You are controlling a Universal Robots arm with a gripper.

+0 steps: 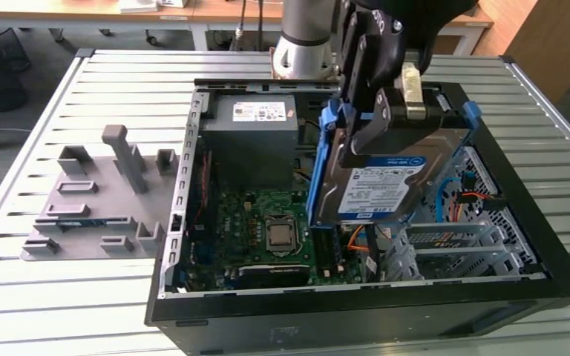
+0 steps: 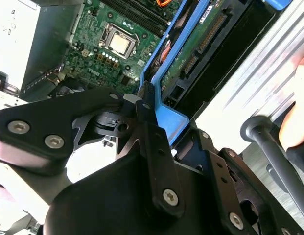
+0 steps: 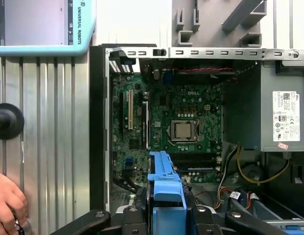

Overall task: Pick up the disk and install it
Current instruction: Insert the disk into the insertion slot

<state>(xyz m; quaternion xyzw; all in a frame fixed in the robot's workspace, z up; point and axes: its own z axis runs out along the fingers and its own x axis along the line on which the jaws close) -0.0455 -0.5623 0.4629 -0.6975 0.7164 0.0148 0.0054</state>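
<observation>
My gripper (image 1: 396, 122) is shut on the disk (image 1: 382, 185), a silver hard drive with a blue-and-white label and a blue plastic frame. The drive hangs tilted, label facing sideways, above the right half of the open computer case (image 1: 364, 315). Its lower edge sits over the gap between the motherboard (image 1: 265, 222) and the metal drive cage (image 1: 463, 245). In the second wrist view the disk's (image 2: 200, 44) green circuit underside and blue frame show beyond a fingertip (image 2: 144, 98). The first wrist view has the disk's blue frame (image 3: 164, 188) over the motherboard (image 3: 181, 122).
A grey power supply box (image 1: 255, 126) with a white sticker fills the case's far corner. A grey fixture plate (image 1: 97, 208) with upright holders lies on the slatted metal table (image 1: 27, 297) at the exterior view's left. A person's hand (image 3: 7, 200) is beside the case.
</observation>
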